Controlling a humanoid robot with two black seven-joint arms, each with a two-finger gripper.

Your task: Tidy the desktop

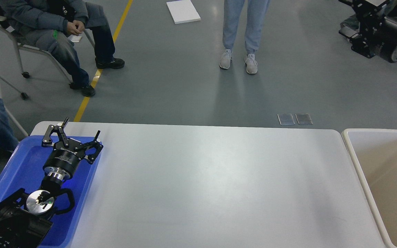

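Note:
The desktop [212, 186] is a wide white-grey tabletop with rounded corners, and its surface shows bare in the head view. My left gripper [81, 126] is open and holds nothing. It hovers over the far end of the blue tray [19, 168] at the table's left edge. Its fingers spread wide and point away from me. The arm covers much of the tray's floor. My right gripper is in view at the top right, open.
A beige bin [384, 179] stands against the table's right end. Beyond the table, a seated person [64, 31] is at far left and a standing person [243, 34] is at centre. My raised right gripper [384, 31] is at far right.

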